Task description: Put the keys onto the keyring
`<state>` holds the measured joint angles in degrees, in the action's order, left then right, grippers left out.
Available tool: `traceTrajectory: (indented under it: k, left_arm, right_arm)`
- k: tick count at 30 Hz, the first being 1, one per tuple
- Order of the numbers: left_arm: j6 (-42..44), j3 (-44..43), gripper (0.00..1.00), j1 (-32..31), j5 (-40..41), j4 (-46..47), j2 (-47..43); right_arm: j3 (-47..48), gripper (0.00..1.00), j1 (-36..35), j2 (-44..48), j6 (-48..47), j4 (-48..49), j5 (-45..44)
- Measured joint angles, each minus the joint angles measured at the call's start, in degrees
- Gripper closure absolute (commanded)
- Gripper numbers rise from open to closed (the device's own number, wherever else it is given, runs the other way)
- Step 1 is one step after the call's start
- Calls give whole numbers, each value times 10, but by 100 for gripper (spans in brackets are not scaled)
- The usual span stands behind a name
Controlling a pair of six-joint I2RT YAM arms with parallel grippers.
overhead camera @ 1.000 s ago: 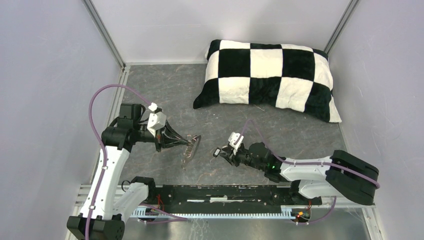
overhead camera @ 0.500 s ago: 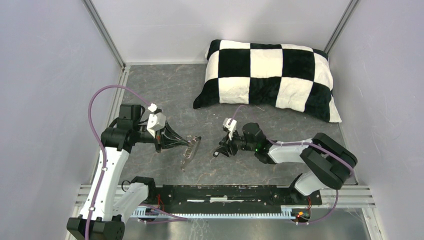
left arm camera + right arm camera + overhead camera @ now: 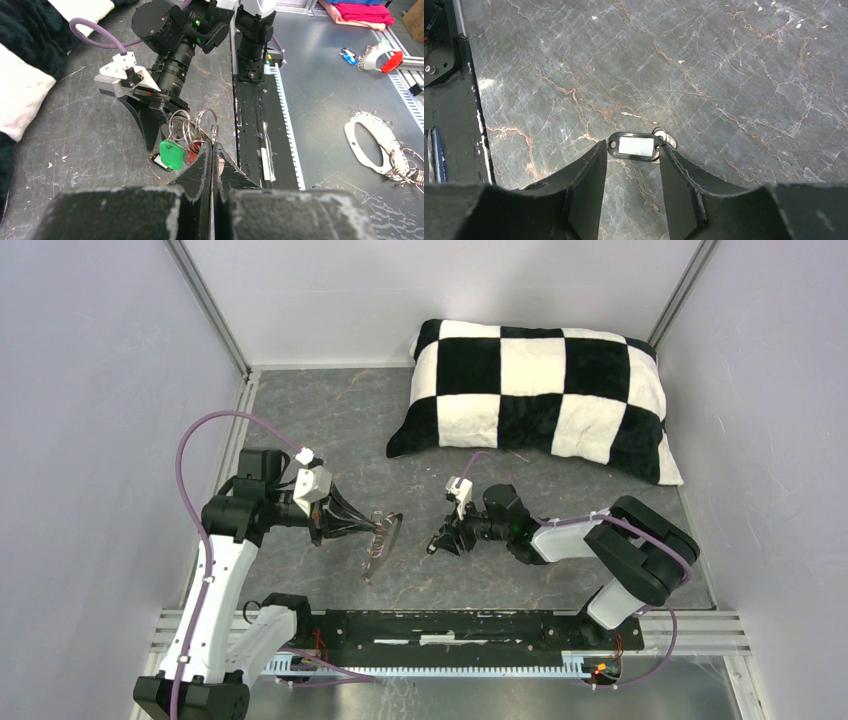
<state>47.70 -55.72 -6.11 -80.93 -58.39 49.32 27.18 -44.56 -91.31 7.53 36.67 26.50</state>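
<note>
My left gripper (image 3: 374,529) is shut on the flat grey-brown keyring (image 3: 385,538) and holds it edge-up above the table. In the left wrist view, wire rings (image 3: 200,124) hang at the shut fingertips of the left gripper (image 3: 212,146), carrying a green tag (image 3: 172,155) and a red tag (image 3: 194,153). My right gripper (image 3: 438,543) is low over the table, open. Its fingertips straddle the black oblong tag (image 3: 636,146) with a white label, which lies flat with a small ring (image 3: 667,138) at its right end. That tag also shows in the left wrist view (image 3: 158,161).
A black-and-white checked pillow (image 3: 540,395) lies at the back right. A black rail (image 3: 450,625) runs along the near edge. Beyond it, a metal shelf (image 3: 325,100) holds white fobs with rings (image 3: 380,145).
The right arm has folded in and its gripper has shifted a little farther back, staying over the black tag. The left gripper and keyring have held still.
</note>
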Motion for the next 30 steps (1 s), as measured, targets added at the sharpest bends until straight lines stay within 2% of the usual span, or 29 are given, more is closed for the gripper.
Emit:
traceTrajectory:
  k: [7,23,30]
  left_arm:
    - [0,0,98,0,0,0,0]
    - [0,0,98,0,0,0,0]
    - [0,0,98,0,0,0,-1]
  right_arm:
    - [0,52,9,-29,2,6,5]
    - [15,71,10,-52,8,17,13]
    - [33,74,10,-52,-3,12,-2]
